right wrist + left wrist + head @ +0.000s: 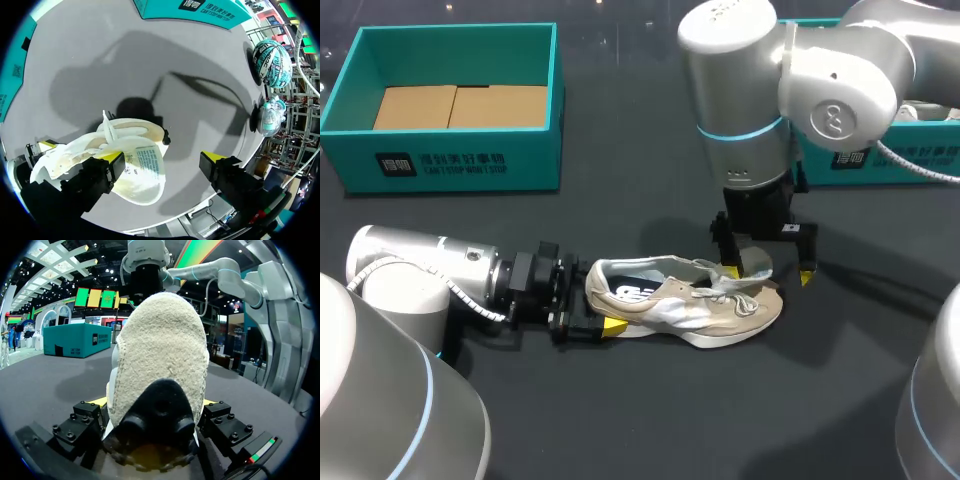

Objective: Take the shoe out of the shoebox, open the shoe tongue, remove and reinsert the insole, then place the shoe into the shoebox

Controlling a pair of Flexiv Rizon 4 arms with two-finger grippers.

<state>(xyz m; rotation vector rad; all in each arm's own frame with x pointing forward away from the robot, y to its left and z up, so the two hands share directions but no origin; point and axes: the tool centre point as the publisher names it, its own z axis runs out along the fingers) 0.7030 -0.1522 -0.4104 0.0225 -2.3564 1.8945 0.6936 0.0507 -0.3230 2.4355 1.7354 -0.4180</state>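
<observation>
Now, left tool point(596, 308) around shoe point(690, 305) heel.

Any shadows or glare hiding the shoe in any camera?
Head view: the right arm throws its shadow on the table past the shoe, not onto it; no glare. Left wrist view: the heel fills the middle, evenly lit. Right wrist view: a broad shadow darkens the table ahead of the shoe; the tongue is bright.

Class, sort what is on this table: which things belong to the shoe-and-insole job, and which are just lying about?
Job: shoe, its tongue, insole, open shoebox, left hand gripping the shoe, right hand above it.
Lying about: second teal box, ball, bottle.
</observation>
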